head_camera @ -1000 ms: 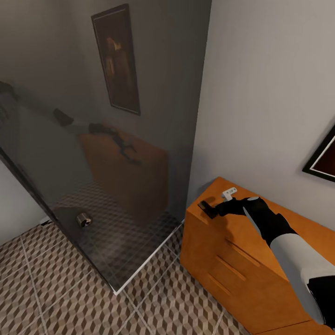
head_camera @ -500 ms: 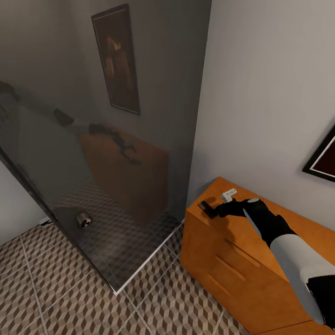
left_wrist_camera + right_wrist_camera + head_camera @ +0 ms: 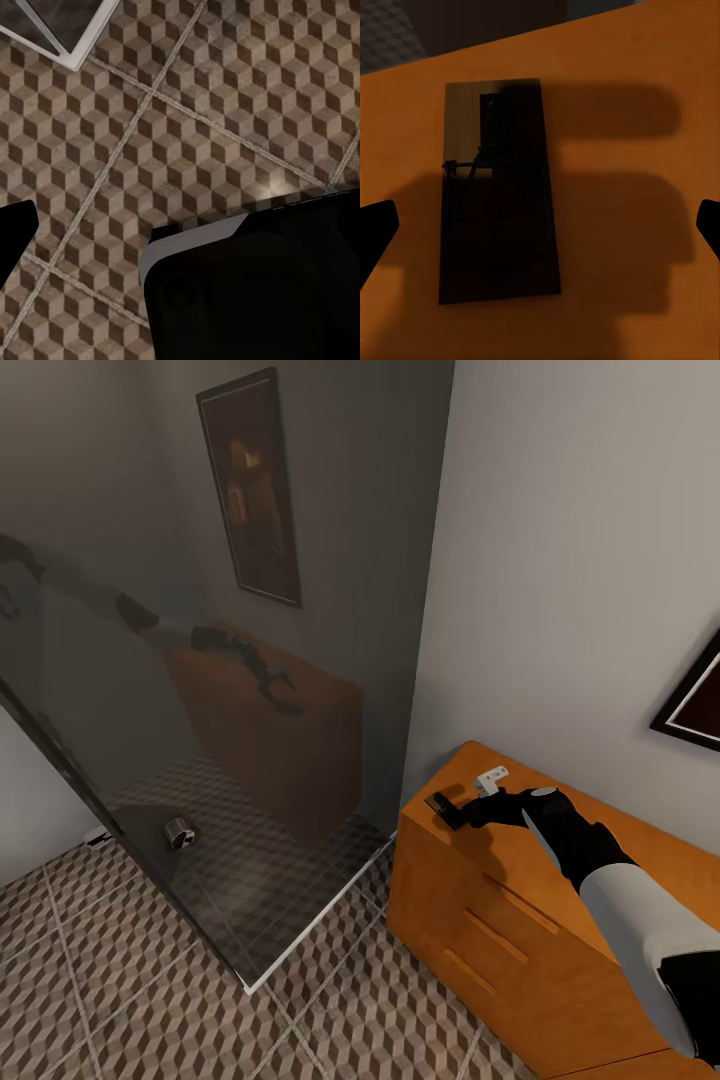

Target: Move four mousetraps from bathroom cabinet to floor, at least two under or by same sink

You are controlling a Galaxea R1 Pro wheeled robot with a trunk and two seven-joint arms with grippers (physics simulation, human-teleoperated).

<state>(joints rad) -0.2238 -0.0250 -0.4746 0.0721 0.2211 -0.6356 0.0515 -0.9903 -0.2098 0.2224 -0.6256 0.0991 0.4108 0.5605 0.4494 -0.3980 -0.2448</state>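
Note:
One mousetrap [image 3: 499, 191] lies flat in shadow on the orange cabinet [image 3: 480, 920] top, near its left end [image 3: 438, 801]. My right gripper [image 3: 540, 236] hovers just above it, open, with a black fingertip [image 3: 375, 240] at either side and nothing between them. In the head view the right gripper [image 3: 458, 810] is at the trap's edge. Cube-pattern bathroom floor [image 3: 210, 112] lies below my left gripper, of which one black fingertip [image 3: 15, 234] shows, set wide. The sink is out of view.
A small white camera [image 3: 491, 778] sits on the robot's right wrist, above the cabinet top. A tall dark glass shower panel [image 3: 230, 710] stands left of the cabinet and mirrors an arm. A framed picture [image 3: 690, 705] hangs at right. The robot's dark base [image 3: 255, 292] is over the tiles.
My right arm has barely shifted over the mousetrap. The arm's reflection in the glass panel has moved and become clearer.

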